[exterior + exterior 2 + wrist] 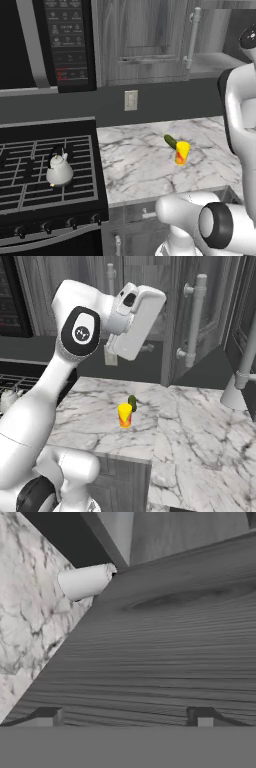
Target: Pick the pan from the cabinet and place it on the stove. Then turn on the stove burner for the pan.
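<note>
The end effector (125, 717) sits nearest the hand camera: two small dark finger tips (50, 716) stand well apart with nothing between them, facing the grey wood-grain cabinet door (165, 647) at close range. One white tapered object shows beside the door edge, on the marbled surface.

Step in hand, as a judgement: the approach to the grey wood-grain wall cabinet (145, 45), before any retrieval. The doors appear partly swung out in the right base view, but only part of the interior can be seen. The round dark-brown pan is presumably inside the cabinet; its position cannot be told from these views.

Next move, as a judgement: clear or open the door further by its long bar handle (196, 321), then reach inside with the jaws spread. Placement and the burner knob follow later.

Materials and shapes:
- The tabletop (140, 160) is white marble with grey veining, flat and glossy.
- The black gas stove (30, 200) carries cast-iron grid grates (20, 170) and a row of small dark knobs (47, 227) along its front.
- A small white kettle (59, 170) with a dark handle stands on the grates, occupying one burner.
- A yellow cup-like object (182, 152) with a red base lies on the tabletop, touching a small green oblong item (170, 141).
- A black microwave (67, 45) hangs above the stove, and a pale wall outlet (131, 100) sits on the dark backsplash.
</note>
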### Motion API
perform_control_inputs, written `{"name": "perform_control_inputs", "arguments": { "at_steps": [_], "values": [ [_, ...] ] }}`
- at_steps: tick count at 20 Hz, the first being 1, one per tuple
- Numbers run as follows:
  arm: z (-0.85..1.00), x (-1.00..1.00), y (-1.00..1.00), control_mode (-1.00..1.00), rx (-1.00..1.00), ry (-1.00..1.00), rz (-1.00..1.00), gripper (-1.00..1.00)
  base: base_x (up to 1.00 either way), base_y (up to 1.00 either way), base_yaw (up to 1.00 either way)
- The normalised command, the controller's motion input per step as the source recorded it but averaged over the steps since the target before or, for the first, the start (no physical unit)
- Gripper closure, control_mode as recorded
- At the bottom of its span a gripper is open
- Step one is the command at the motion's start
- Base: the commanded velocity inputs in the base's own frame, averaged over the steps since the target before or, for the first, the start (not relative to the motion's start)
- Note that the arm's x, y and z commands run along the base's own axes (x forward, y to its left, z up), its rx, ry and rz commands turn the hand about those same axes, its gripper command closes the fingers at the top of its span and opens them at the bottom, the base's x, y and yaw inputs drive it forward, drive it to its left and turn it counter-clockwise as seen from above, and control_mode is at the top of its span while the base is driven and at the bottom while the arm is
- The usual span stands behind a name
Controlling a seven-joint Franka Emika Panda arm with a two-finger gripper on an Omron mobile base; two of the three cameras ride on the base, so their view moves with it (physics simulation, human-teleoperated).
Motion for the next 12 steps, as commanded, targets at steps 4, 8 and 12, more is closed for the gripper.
{"name": "perform_control_inputs", "arguments": {
  "at_steps": [4, 8, 12],
  "values": [
    [-0.05, -0.13, -0.61, -1.00, 0.00, 0.02, -0.09, -1.00, 0.00, 0.00, 0.00],
    [-0.11, -0.08, -0.65, -1.00, 0.00, 0.07, -0.07, -1.00, 0.00, 0.00, 0.00],
    [-0.19, -0.07, -0.66, -1.00, 0.02, 0.09, -0.06, -1.00, 0.00, 0.00, 0.00]
  ]
}}
